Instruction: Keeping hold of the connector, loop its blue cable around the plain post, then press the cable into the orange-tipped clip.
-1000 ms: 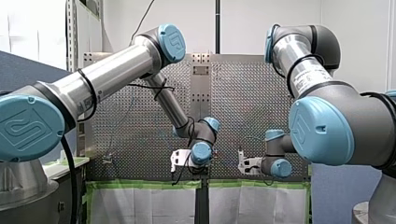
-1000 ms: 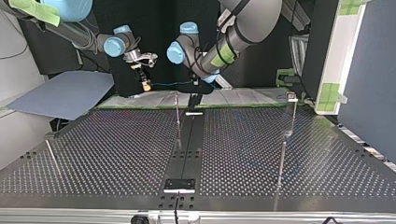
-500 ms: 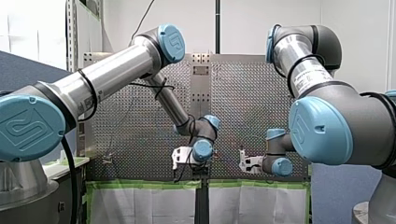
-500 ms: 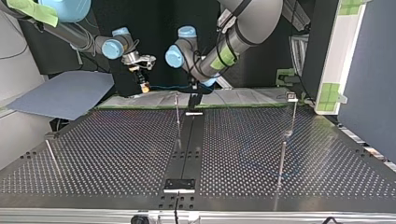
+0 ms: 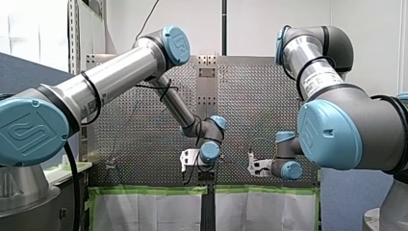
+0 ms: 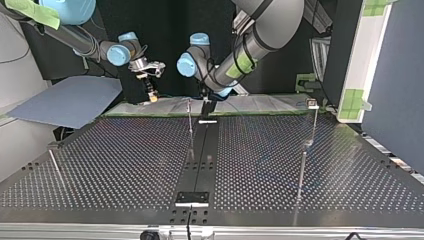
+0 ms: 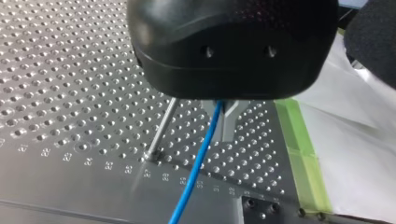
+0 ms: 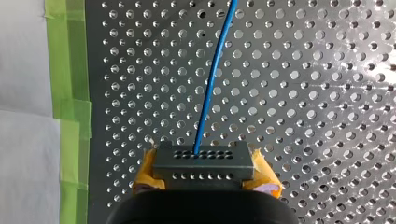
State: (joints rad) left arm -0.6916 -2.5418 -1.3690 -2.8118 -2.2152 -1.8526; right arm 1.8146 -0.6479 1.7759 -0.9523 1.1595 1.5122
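In the right wrist view my right gripper [image 8: 205, 179] is shut on a grey connector [image 8: 203, 158], one yellow pad [image 8: 145, 175] on each side. A blue cable [image 8: 210, 79] runs out of the connector's face over the perforated plate. My left gripper [image 7: 220, 116], black with metal fingers, is shut on the same blue cable [image 7: 196, 172], which hangs down from it. A thin plain post [image 7: 161, 128] stands just beside that cable. In the top view my right gripper [image 6: 151, 96] and my left gripper [image 6: 207, 102] hang at the table's far edge, either side of the post [image 6: 190, 125].
More thin posts stand on the perforated table [image 6: 125, 165]: one at the top view's right with a small head [image 6: 312, 104], one nearer [image 6: 301, 175], one at the left [image 6: 55, 167]. Green tape [image 8: 70, 93] and white sheeting border the plate's edge.
In the front view my left gripper has shifted slightly right and up with the cable. My right gripper has drifted a little away from it, still holding the connector.
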